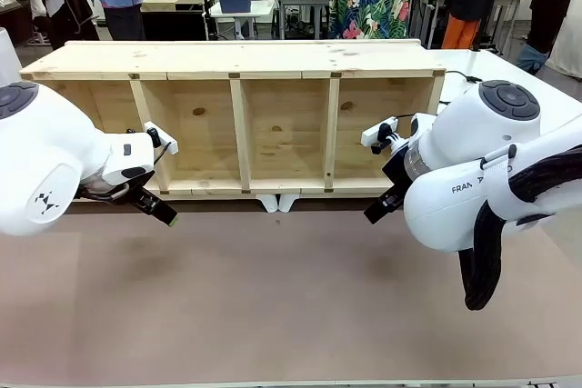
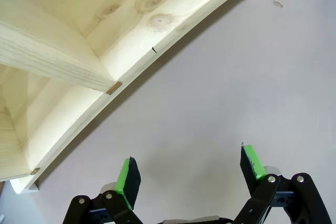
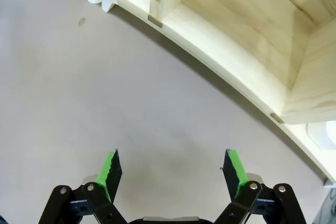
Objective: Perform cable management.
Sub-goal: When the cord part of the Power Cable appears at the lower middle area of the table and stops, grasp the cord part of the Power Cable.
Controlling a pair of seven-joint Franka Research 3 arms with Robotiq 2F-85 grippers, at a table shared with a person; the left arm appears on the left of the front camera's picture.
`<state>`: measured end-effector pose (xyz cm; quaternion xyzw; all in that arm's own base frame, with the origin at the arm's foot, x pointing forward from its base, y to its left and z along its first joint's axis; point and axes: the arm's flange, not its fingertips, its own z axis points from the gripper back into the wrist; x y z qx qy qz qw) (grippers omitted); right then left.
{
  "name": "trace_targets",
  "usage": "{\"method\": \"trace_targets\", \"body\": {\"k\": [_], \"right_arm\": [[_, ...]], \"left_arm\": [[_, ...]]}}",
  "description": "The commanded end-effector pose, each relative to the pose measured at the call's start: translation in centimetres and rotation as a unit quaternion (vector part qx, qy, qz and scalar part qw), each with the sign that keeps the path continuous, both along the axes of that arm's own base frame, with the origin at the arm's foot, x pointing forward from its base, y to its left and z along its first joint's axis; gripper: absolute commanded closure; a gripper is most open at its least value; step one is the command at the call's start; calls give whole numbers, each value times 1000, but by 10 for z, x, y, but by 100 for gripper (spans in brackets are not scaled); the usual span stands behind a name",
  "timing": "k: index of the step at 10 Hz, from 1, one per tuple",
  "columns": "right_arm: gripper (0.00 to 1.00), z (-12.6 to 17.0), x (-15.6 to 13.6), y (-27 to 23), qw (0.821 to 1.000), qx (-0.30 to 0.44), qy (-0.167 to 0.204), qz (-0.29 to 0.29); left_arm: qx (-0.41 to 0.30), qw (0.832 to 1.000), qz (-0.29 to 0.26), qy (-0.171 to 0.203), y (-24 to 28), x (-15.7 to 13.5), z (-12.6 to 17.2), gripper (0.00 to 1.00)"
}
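A short stretch of thin black cable (image 1: pixel 466 75) lies on the white surface behind the right end of the wooden shelf; its plug is hidden. My left gripper (image 1: pixel 156 207) hangs low in front of the shelf's left compartment. In the left wrist view this gripper (image 2: pixel 190 169) is open over bare brown tabletop, with nothing between its green pads. My right gripper (image 1: pixel 379 210) hovers in front of the shelf's right compartment. It (image 3: pixel 172 167) is open too, with nothing between its pads.
A long pale wooden shelf (image 1: pixel 241 124) with several open compartments lies across the table's far half. Two small white pieces (image 1: pixel 278 203) stick out under its front edge at the middle. Brown tabletop (image 1: pixel 273 297) stretches in front. People stand beyond the table.
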<state>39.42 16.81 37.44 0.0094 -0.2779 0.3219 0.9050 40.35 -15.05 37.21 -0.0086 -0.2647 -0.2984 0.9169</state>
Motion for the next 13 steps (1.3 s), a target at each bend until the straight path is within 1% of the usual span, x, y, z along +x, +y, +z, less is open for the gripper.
{"method": "trace_targets", "body": {"k": [1,2,4,6,8,9,10,11,13], "right_arm": [[0,0,0,0,1000,1,0,-1],[0,0,0,0,1000,0,0,0],[0,19,-20,-15,999,4,-17,-31],[0,43,-43,-33,997,6,-36,-64],[0,64,-68,-51,995,12,-58,-82],[0,75,-81,-61,993,16,-68,-94],[0,85,-96,-73,992,21,-78,-102],[0,94,-111,-84,990,27,-90,-109],[0,110,-142,-105,983,39,-128,-126]], "left_arm": [[0,1000,0,0,0,0,0,0],[-2,1000,10,-2,9,-9,7,0],[-2,1000,15,-19,28,-30,29,0],[-2,999,22,-41,48,-54,48,0],[-8,998,25,-59,68,-79,65,0],[-4,997,38,-71,79,-92,73,0],[2,996,39,-84,91,-109,80,0],[7,995,39,-97,102,-124,88,0],[5,991,45,-126,125,-153,100,0]]}}
